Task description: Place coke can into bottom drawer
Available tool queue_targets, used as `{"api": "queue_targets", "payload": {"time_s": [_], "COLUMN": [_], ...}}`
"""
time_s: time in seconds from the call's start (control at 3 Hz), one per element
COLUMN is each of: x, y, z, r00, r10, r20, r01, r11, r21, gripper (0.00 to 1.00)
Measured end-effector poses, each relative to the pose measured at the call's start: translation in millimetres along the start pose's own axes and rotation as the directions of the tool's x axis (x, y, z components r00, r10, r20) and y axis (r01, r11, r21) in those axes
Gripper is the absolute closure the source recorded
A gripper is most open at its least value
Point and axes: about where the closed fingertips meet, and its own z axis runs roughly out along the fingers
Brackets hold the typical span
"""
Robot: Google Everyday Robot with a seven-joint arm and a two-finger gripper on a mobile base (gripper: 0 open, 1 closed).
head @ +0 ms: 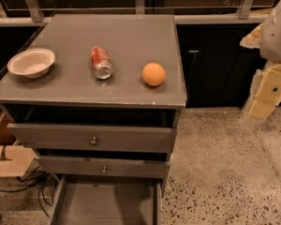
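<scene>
You are at the very start. The coke can (101,62) lies on its side on the counter (131,32), near the middle of the frame, with its silver end turned toward the front edge. It sits between a white bowl (31,62) to the left and an orange (153,74) just to its right, touching neither.

The gripper (264,97) hangs at the right edge of the frame, well apart from the counter and holding nothing. It is fully open.

One thing is in your favour: the bottom drawer (107,200) already stands pulled out at the bottom of the frame, and the part in view is bare. What is left is the whole job: reach, grasp, lift, lower and release.

The counter top is flat, grey and dull, with worn edges. The two upper drawers (93,140) with round knobs sit above the open one. The floor (215,163) is speckled stone, and dark cables (18,182) trail at the lower left.
</scene>
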Motion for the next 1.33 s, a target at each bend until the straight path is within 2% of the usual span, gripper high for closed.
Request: {"api": "queue_targets", "payload": {"time_s": [0.33, 0.67, 1.0, 1.33], "x": [0, -17, -44, -91], "y": [0, -5, -12, -19], "z": [0, -4, -5, 8], "r00": [1.0, 0.999, 0.991, 0.966], "r10": [0.0, -0.044, -0.117, -0.233], "r20": [0.0, 0.032, 0.059, 0.114], "r01": [0.0, 0.043, 0.115, 0.231], "r11": [1.0, 0.9988, 0.9926, 0.9725], "r21": [0.0, 0.021, 0.039, 0.033], "gripper": [0.0, 0.0, 0.0, 0.0]}}
